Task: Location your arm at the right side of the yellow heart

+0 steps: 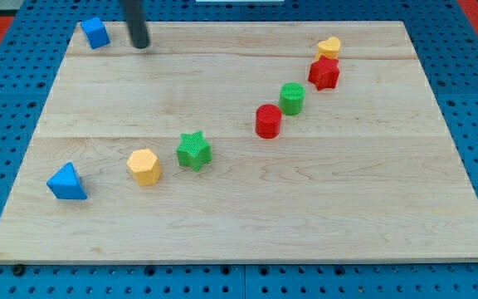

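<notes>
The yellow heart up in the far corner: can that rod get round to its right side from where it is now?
Probably yes. My tip is at the view's top left beside the blue block; the yellow heart sits top right, with bare board between and beyond it.

We see bright, even light from overhead. The wooden board (239, 208) shows no glare, the blocks cast only faint, short shadows, and everything looks slightly soft throughout.
</notes>
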